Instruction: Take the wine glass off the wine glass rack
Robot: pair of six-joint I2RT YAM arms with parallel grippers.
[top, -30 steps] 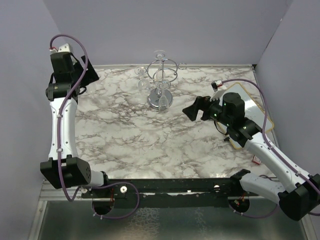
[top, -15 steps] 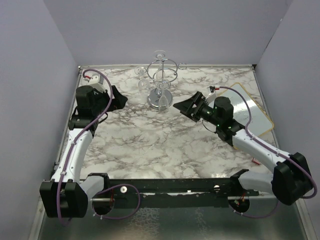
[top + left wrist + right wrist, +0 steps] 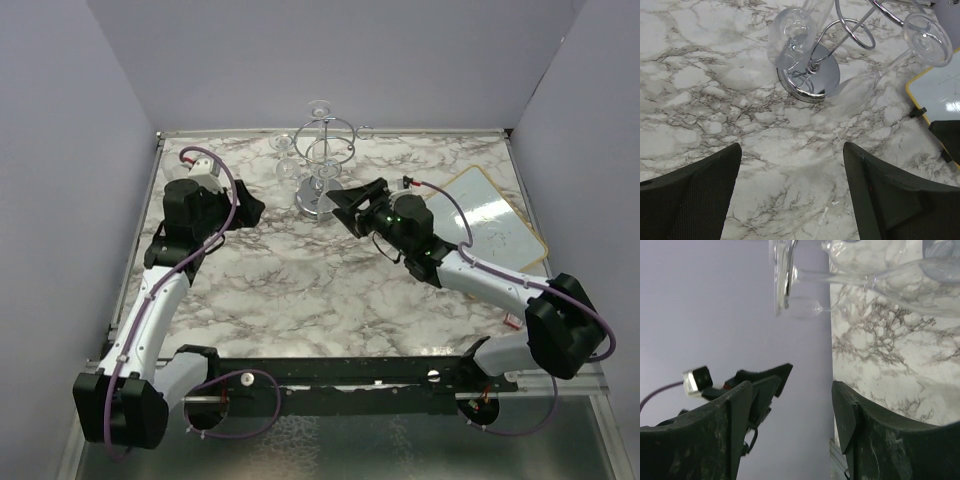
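Note:
The chrome wine glass rack stands at the back middle of the marble table on its round mirrored base. Several clear wine glasses hang upside down from its ring arms; one bowl hangs left of the post and another glass slants to the right. In the right wrist view a glass stem runs sideways from a foot held in a ring. My left gripper is open and empty, left of the rack. My right gripper is open and empty, just right of the rack's base.
A white board with a yellow rim lies at the table's right side and shows in the left wrist view. Purple walls close in the back and both sides. The left gripper's fingers show in the right wrist view.
The left arm has swung down from the back left corner and in toward the rack. The right gripper has moved left, up close to the rack's base.

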